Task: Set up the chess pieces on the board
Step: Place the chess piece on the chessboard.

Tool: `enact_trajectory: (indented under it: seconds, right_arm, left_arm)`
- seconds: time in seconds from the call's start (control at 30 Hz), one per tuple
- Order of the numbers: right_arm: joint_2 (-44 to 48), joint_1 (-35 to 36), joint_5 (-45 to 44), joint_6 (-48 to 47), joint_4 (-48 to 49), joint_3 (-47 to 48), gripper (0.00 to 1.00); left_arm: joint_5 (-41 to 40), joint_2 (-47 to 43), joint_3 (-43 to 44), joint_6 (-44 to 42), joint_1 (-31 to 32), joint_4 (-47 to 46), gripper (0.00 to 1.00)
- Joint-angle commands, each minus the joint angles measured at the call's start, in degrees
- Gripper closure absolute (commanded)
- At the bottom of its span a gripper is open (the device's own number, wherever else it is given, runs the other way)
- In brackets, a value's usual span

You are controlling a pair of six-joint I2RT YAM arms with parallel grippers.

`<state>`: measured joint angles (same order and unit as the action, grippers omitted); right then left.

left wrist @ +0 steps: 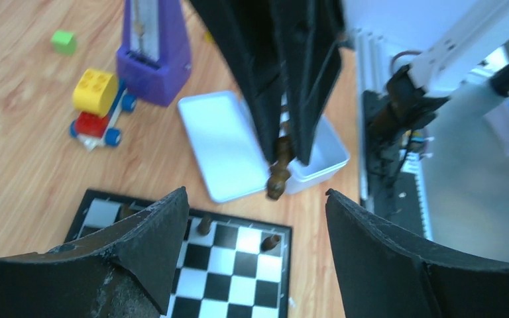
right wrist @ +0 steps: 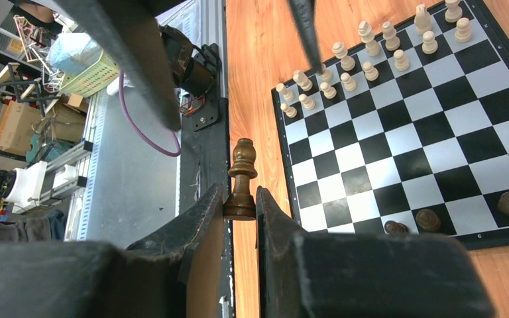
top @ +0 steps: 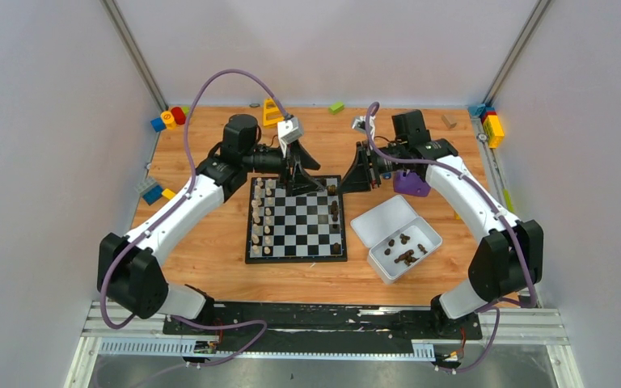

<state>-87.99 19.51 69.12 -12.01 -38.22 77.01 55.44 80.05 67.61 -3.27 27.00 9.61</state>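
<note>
The board (top: 303, 222) lies in the middle of the table (top: 210, 242). To its right sits a tray (top: 392, 268) holding chess pieces (top: 404, 257), and toy blocks (top: 170, 119) line the far edge.

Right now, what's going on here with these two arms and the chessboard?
The right tool is shut on a dark chess piece by its base, beside the board. The left tool hangs open opposite it, holding nothing. Cream pieces line two columns there, with a few dark ones; other dark pieces lie in the white tray.
</note>
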Motion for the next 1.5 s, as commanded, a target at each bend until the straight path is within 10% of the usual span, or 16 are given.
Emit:
enact_trajectory:
  seconds: [0.0,1.47]
  right_arm:
    - [1.62,0.27,2.55,2.04,3.44,2.59,1.0]
    - [0.72,-0.47,2.26,7.9,7.96,3.58,1.0]
  left_arm:
    - [8.51,1.25,-0.43,18.78,0.24,-17.29,0.2]
    - [11.66,6.16,-2.37,28.42,0.85,-25.19,0.74]
